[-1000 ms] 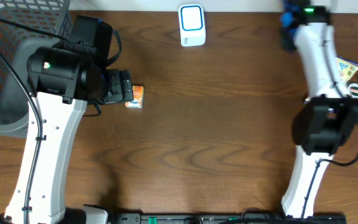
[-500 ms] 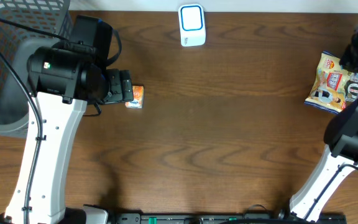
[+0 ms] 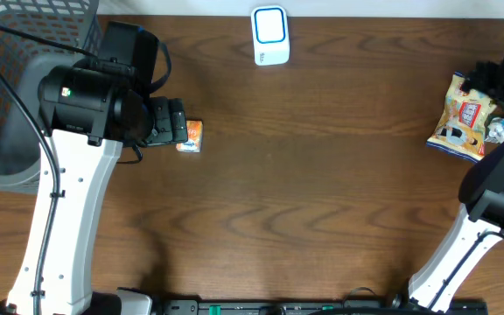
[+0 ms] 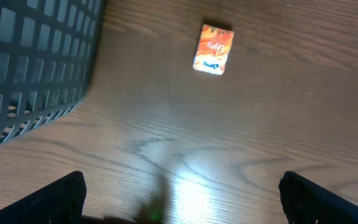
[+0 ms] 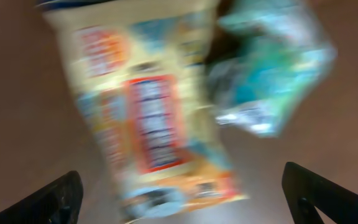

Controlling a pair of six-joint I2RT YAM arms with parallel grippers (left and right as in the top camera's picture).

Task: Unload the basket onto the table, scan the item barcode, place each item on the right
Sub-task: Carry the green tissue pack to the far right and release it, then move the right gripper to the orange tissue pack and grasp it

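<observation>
Two arms, nothing held. Overhead: white blue-rimmed scanner [image 3: 269,36] at 12 o'clock, small orange packet [image 3: 192,136] at 9 just beside the left gripper [image 3: 182,122], yellow snack bag [image 3: 464,115] at 3 by the right gripper [image 3: 488,83]. Left wrist: jaws wide, packet ahead, untouched. Right wrist: blurry, jaws spread above the bag. Looks like pick-up stage to me. Next it needs a grab, then the barcode turned to the scanner.

Even light; right wrist view smeared.
Overhead is sharp, with soft arm shadows on the wooden table [image 3: 304,192]. Just ahead of the left gripper [image 4: 182,202] a pale glare patch shines on the wood; the orange packet [image 4: 214,49] beyond is crisp. Before the right gripper [image 5: 182,199], the yellow snack bag [image 5: 148,118] and teal packet [image 5: 266,68] are heavily blurred.
</observation>
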